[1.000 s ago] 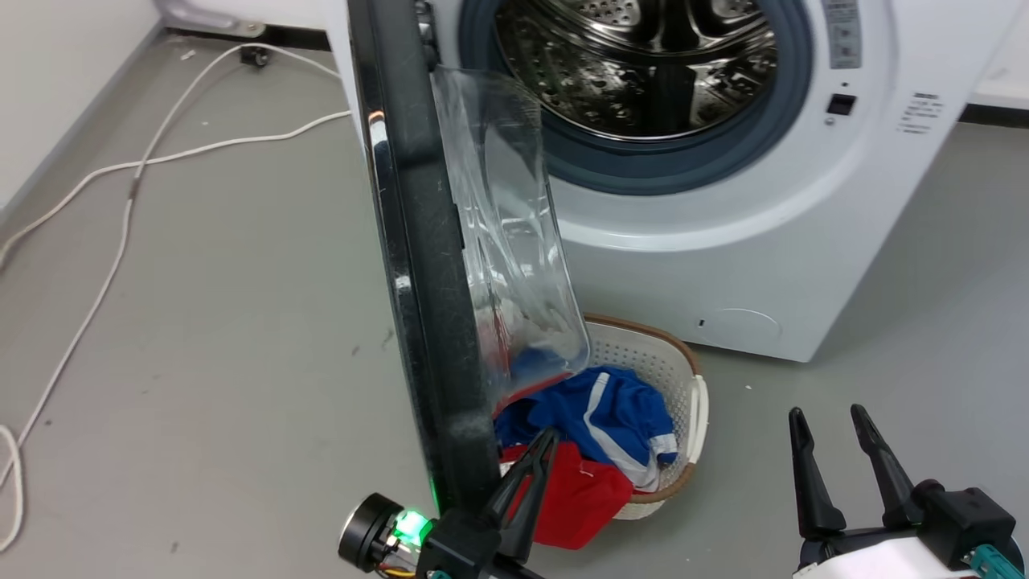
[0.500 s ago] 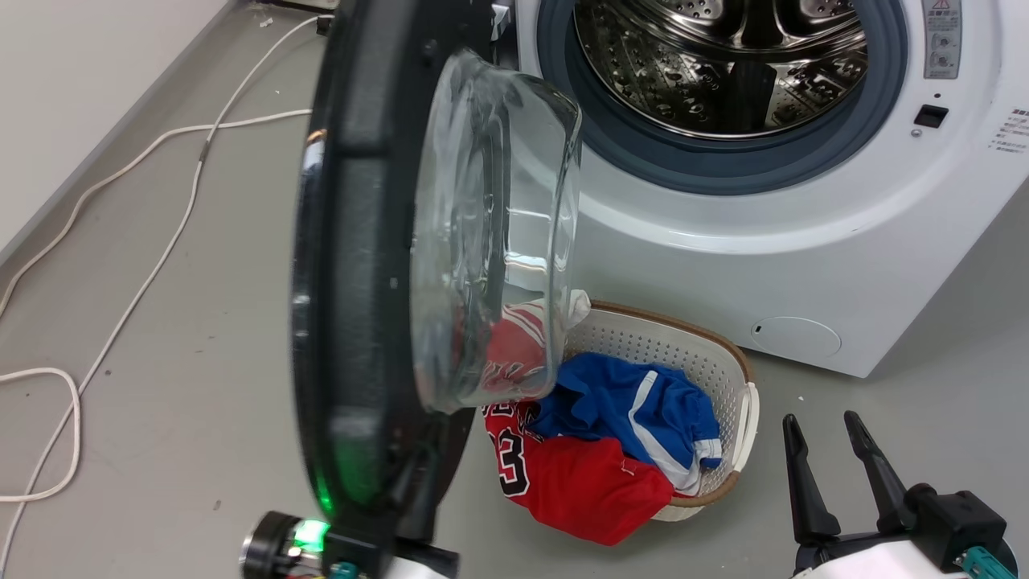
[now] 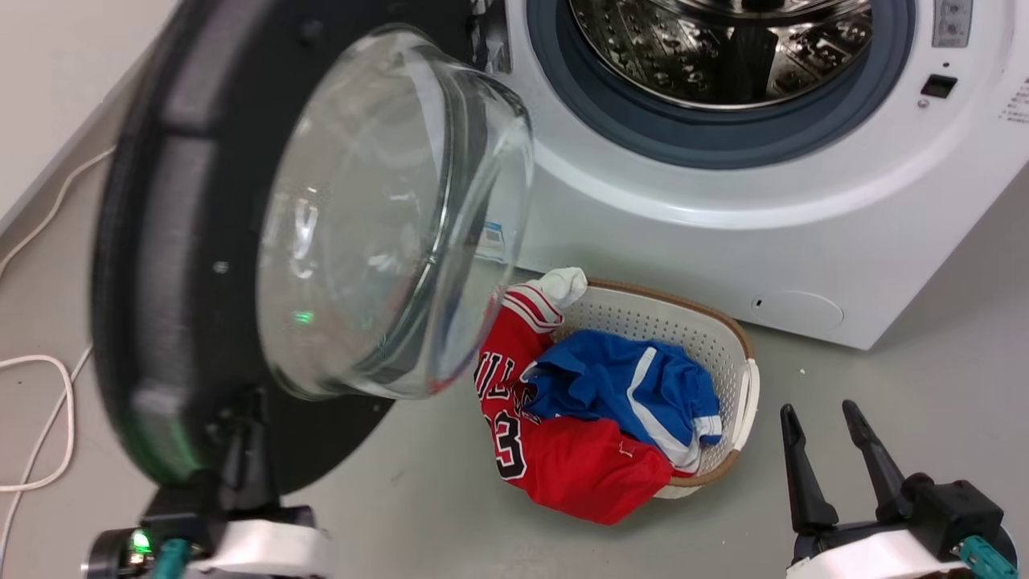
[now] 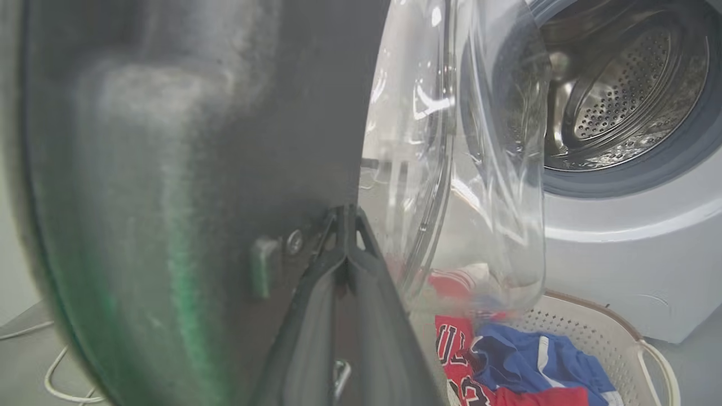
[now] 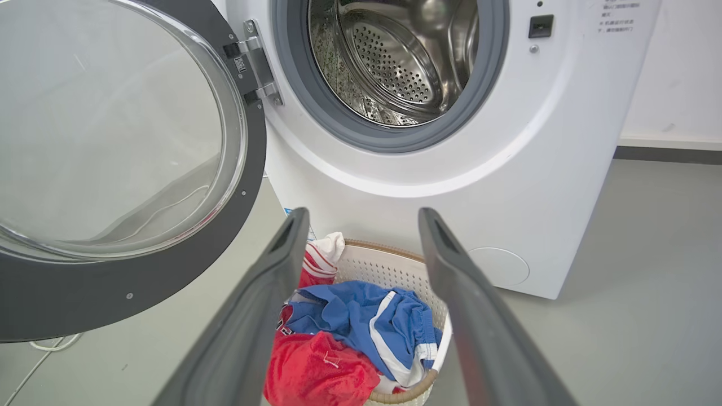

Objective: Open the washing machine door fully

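While against door (image 4: 169, 169) — end effector (image 4: 345, 219) closed

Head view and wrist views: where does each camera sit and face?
Head view: on the head, looking down at the washing machine door; left gripper lower left, right gripper lower right.
Left wrist view: left wrist, close against the door's inner face; own fingers together.
Right wrist view: right wrist, facing the washing machine; own fingers apart.
All share the laundry basket.
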